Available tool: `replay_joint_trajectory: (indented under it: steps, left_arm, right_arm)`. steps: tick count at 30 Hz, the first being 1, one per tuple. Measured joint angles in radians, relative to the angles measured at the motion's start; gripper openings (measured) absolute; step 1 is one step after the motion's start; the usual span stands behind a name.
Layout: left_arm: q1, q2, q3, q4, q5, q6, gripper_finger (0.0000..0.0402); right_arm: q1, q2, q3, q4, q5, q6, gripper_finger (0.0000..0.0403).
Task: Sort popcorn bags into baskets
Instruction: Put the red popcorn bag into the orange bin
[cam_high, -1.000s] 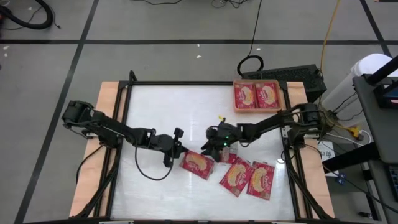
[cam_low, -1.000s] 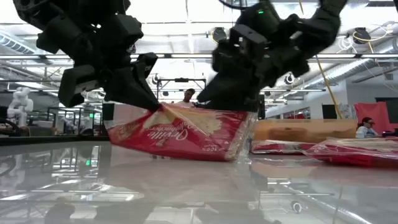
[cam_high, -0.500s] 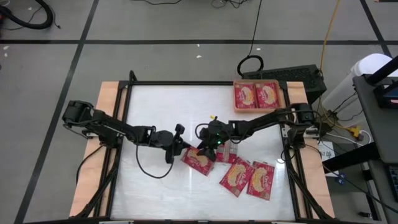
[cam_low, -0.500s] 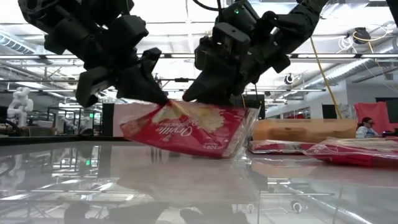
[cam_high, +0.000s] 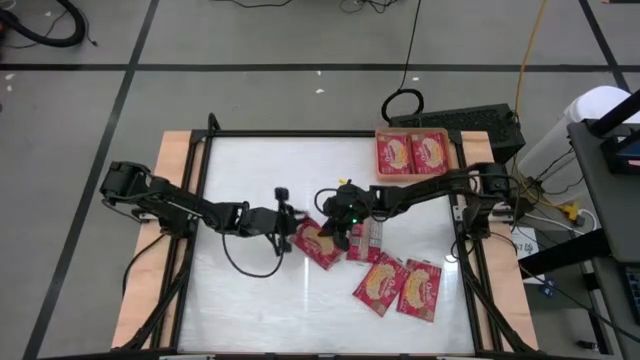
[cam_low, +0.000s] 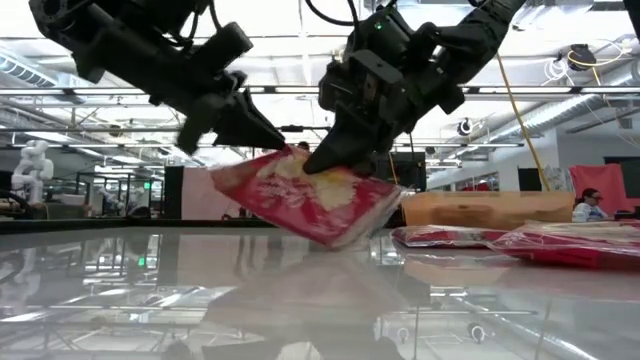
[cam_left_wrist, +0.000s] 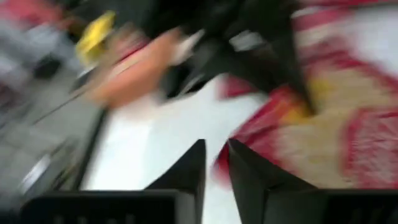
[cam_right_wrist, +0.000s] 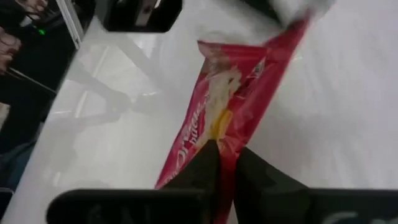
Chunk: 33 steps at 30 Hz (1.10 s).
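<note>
Nearest the front edge of the white surface (cam_high: 250, 300), two popcorn bags (cam_high: 400, 285) lie flat side by side, right of centre, well apart from both tools. Just beyond them another bag (cam_high: 366, 238) lies flat, partly under the right arm.

At mid-surface a lifted bag (cam_low: 305, 195) hangs tilted clear of the top — its left end higher, its right end drooping toward the surface. The right tool (cam_low: 322, 160) comes down on its upper edge from the right; in the right wrist view the two dark fingers (cam_right_wrist: 208, 163) stand narrow, pinched on the red packet's edge with the popcorn picture stretching away past them. The left tool (cam_low: 262, 135) sits just beside that same bag's left end, its tips near the raised corner; the left wrist view shows the fingers (cam_left_wrist: 193, 168) close together with only a thin gap, and nothing plainly between them — whether they grip the bag, I cannot tell.

At the far right corner the orange tray (cam_high: 415, 176) holds two bags (cam_high: 412, 153) lying flat, side by side.
</note>
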Motion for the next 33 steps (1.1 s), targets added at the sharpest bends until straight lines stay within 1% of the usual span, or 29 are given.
replay_joint_trajectory:
  steps: [1,2,3,6,9,18,21,24,26,29,30,33]
  left_arm:
    - [-0.001,0.0,0.0,0.0,-0.072,-0.04,0.0081]
    - [0.002,-0.001,0.0,0.002,-0.121,-0.096,0.0093]
    - [0.007,-0.003,0.0,0.007,-0.145,-0.156,0.0104]
    - [0.027,-0.014,0.0,0.038,-0.145,-0.312,0.0126]
    - [0.039,-0.014,0.0,0.062,-0.141,-0.405,0.0132]
    - [0.075,-0.014,-0.001,0.107,-0.132,-0.523,0.0113]
    - [0.086,-0.013,-0.001,0.125,-0.064,-0.541,0.011]
    - [0.099,-0.013,-0.001,0.183,0.073,-0.545,0.0109]
    - [0.109,-0.013,-0.001,0.237,0.128,-0.552,0.0109]
    - [0.122,-0.013,-0.001,0.298,0.175,-0.556,0.0111]
    - [0.126,-0.013,-0.001,0.321,0.177,-0.55,0.0115]
    - [0.145,-0.012,-0.001,0.397,0.181,-0.515,0.0141]
  right_arm:
    - [-0.01,-0.013,0.0,-0.023,-0.002,-0.015,0.0022]
    - [-0.02,-0.029,-0.001,-0.037,-0.003,-0.032,0.002]
    - [-0.029,-0.049,-0.001,-0.06,-0.003,-0.052,0.0016]
    - [-0.055,-0.109,-0.002,-0.123,-0.002,-0.116,0.0006]
    - [-0.077,-0.179,-0.02,-0.16,0.037,-0.157,0.0008]
    - [-0.121,-0.459,-0.174,-0.164,0.219,-0.223,0.0006]
    - [-0.121,-0.548,-0.232,-0.136,0.302,-0.249,0.0006]
    - [-0.122,-0.614,-0.299,-0.025,0.353,-0.264,0.0006]
    - [-0.122,-0.641,-0.35,0.121,0.361,-0.27,0.0006]
    - [-0.12,-0.651,-0.431,0.381,0.36,-0.275,0.0006]
    - [-0.12,-0.648,-0.457,0.463,0.358,-0.27,0.0006]
    - [-0.12,-0.624,-0.506,0.644,0.333,-0.245,0.0006]
